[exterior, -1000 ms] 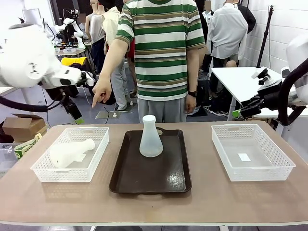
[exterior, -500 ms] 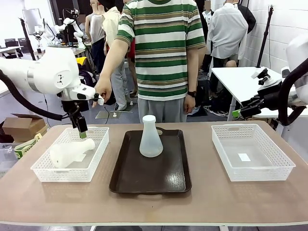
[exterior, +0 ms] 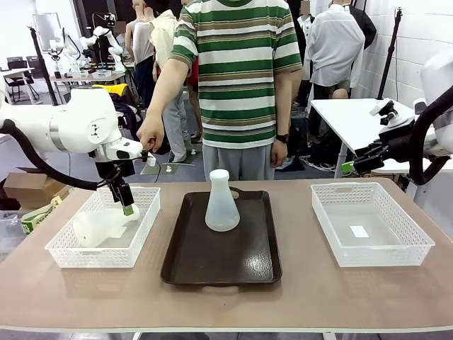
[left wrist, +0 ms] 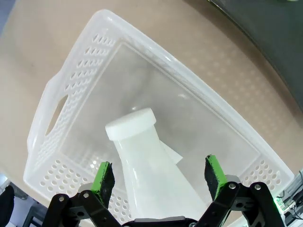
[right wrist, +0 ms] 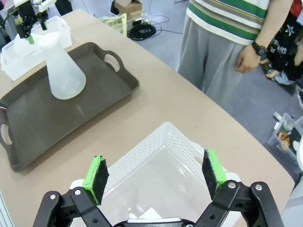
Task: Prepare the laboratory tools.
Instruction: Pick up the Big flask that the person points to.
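Flasks, two: one flask [exterior: 99, 227] lying in left basket [exterior: 78, 256], other flask [exterior: 221, 205] upright on tray [exterior: 219, 258], both jaws spread.

The left arm [exterior: 64, 127] reaches over the desk's [exterior: 304, 297] left end with its wrist bent down, and the left tool [exterior: 128, 207] points downward, jaws spread wide. The right arm [exterior: 432, 134] is held raised near the desk's far right corner, and the right tool [right wrist: 154, 174] is equally wide open.

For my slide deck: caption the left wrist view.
Open left pincer lined up over a translucent frosted-white conical flask lying in a white mesh basket.
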Robot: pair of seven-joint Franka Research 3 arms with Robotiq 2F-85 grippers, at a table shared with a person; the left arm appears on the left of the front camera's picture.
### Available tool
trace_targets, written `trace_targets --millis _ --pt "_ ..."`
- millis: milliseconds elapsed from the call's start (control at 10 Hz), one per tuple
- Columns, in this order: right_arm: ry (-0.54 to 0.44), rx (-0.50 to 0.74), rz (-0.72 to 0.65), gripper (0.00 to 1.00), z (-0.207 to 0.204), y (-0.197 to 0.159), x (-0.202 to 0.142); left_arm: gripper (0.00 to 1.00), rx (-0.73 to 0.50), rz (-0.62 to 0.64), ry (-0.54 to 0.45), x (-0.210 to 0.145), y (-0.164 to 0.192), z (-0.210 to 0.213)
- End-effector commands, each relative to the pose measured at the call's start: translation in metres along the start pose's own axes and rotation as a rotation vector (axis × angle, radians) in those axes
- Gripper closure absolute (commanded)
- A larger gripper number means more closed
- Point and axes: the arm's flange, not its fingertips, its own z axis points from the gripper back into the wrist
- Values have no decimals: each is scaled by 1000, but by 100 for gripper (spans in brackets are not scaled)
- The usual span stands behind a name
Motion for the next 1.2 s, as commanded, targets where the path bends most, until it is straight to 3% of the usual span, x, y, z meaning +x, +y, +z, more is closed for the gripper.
trace_targets --millis 0,1000,1100 --pt "1 0 1 0 -1 0 0 0 23 -25 -34 6 7 -9" --pt "1 0 1 0 -1 0 0 0 22 10 -5 12 16 -46" --pt "1 0 1 0 -1 0 0 7 21 -1 -27 11 14 -45"
